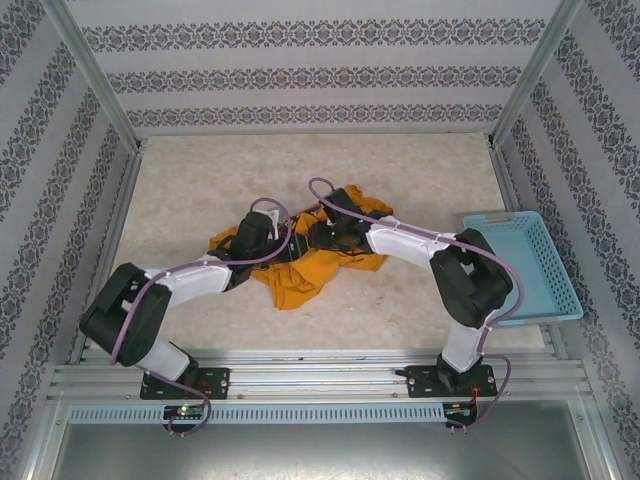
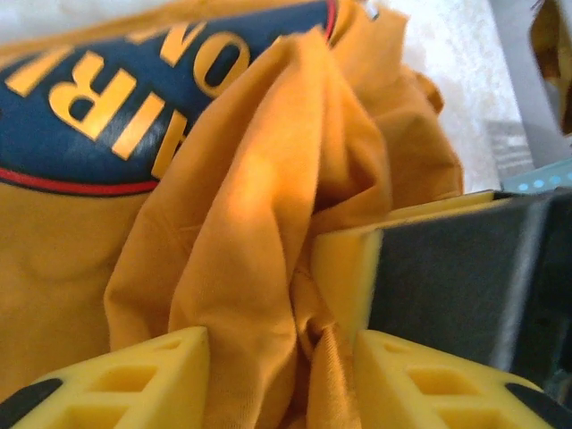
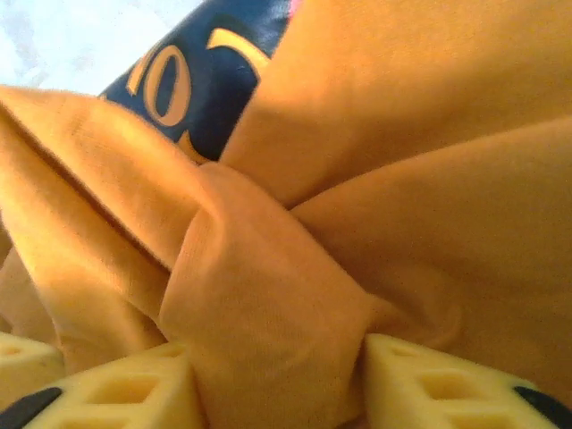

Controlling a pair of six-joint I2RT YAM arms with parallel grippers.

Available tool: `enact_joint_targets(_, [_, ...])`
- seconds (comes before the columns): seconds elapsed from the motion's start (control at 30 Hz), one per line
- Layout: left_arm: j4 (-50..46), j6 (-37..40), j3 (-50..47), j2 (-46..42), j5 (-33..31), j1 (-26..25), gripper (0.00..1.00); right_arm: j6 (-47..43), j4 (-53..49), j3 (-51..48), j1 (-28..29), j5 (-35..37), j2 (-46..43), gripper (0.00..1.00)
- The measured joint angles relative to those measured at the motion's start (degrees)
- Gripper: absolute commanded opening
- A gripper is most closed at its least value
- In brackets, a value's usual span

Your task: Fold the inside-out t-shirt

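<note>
The inside-out t-shirt [image 1: 300,278] is mustard-orange and lies crumpled mid-table, both arms reaching over it. In the left wrist view the t-shirt [image 2: 241,206] shows a dark blue print [image 2: 107,98] with orange letters. A bunched fold fills the gap of my left gripper [image 2: 281,357] and touches both yellow fingers. My right gripper's yellow finger [image 2: 344,268] stands just beyond that fold. In the right wrist view a thick fold of the t-shirt [image 3: 268,295] lies between my right gripper's closing fingers. From above, the left gripper [image 1: 288,245] and right gripper [image 1: 318,236] are close together on the cloth.
A light-blue plastic basket [image 1: 525,265] sits at the table's right edge beside the right arm. The beige tabletop [image 1: 200,190] is bordered by patterned walls and metal frame posts. A metal rail [image 1: 320,375] runs along the near edge.
</note>
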Motion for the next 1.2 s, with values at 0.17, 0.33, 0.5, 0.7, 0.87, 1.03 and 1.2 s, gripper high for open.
enact_joint_targets(0.17, [-0.20,-1.27,0.07,2.27,1.07,0.17,0.16,-0.15,3.67,-2.69,-0.33,-1.31,-1.55,0.04])
enact_joint_targets(0.33, [-0.15,-1.95,0.07,2.19,1.99,1.11,0.00,-0.33,9.42,-12.55,-0.33,-4.35,-10.10,0.00])
enact_joint_targets(0.5, [0.26,-1.92,-0.74,-0.15,2.80,1.49,0.00,-0.31,15.82,-20.48,-0.33,-7.34,-18.95,0.00])
enact_joint_targets(0.7, [5.03,-2.91,-3.96,-7.08,5.97,1.49,0.00,-0.59,16.59,-23.26,-0.35,-5.68,-22.60,0.34])
enact_joint_targets(0.87, [9.03,-3.54,-5.31,-10.84,9.29,1.49,0.00,-3.76,10.99,-21.94,-0.35,-1.99,-24.02,0.43])
enact_joint_targets(1.03, [10.91,-3.65,-6.27,-13.33,11.56,1.49,0.00,-9.11,10.36,-20.31,-0.39,-2.60,-28.70,0.42])
enact_joint_targets(1.2, [12.66,-3.65,-6.93,-14.75,13.14,1.49,0.00,-13.27,16.06,-20.33,-3.30,-11.58,-28.41,0.42])
